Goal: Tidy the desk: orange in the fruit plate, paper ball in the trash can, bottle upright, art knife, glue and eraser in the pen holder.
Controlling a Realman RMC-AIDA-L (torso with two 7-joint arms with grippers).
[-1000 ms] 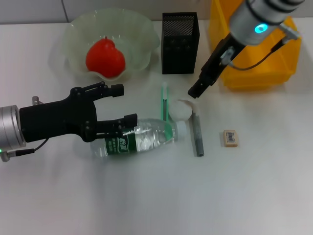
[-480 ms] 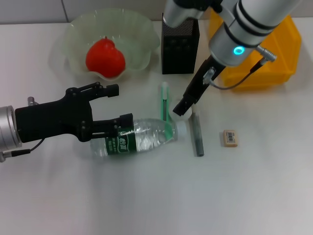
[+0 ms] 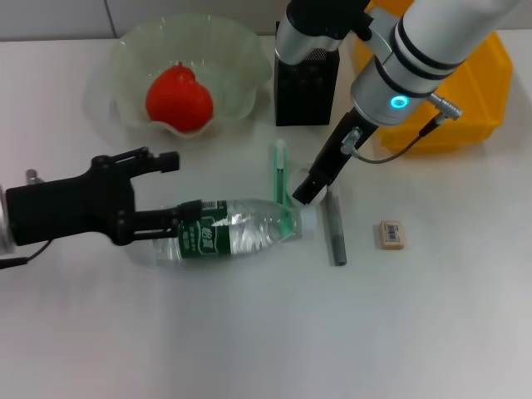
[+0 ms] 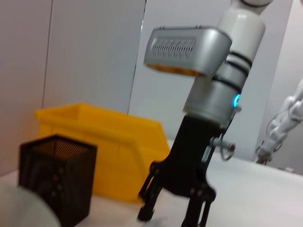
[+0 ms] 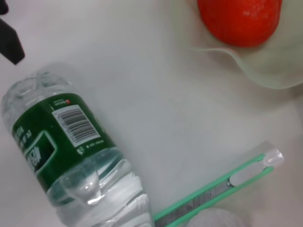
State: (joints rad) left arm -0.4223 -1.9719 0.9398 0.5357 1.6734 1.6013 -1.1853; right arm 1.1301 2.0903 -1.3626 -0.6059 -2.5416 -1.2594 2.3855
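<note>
The right gripper (image 3: 302, 193) hangs low over the middle of the surface (image 3: 249, 332), just above the paper ball (image 5: 215, 220), of which only a pale edge shows under it. In the left wrist view its jaws stand spread, tips pointing down, nothing between them yet. So the ball lies directly below the jaws, between the green art knife (image 3: 280, 170) and the grey glue stick (image 3: 334, 229); both lie with the long axis running away from the robot.

The left gripper (image 3: 170, 187) is near the base of the bottle (image 3: 229, 233), jaws spread, one finger over the label. The bottle lies on its side, long axis across the surface, cap toward the ball.

The eraser (image 3: 391, 233) lies well apart, on the right.

The orange (image 3: 178, 100) sits in the fruit plate (image 3: 133, 50). I cannot see into the pen holder (image 3: 306, 87) or the trash can (image 3: 482, 91).
</note>
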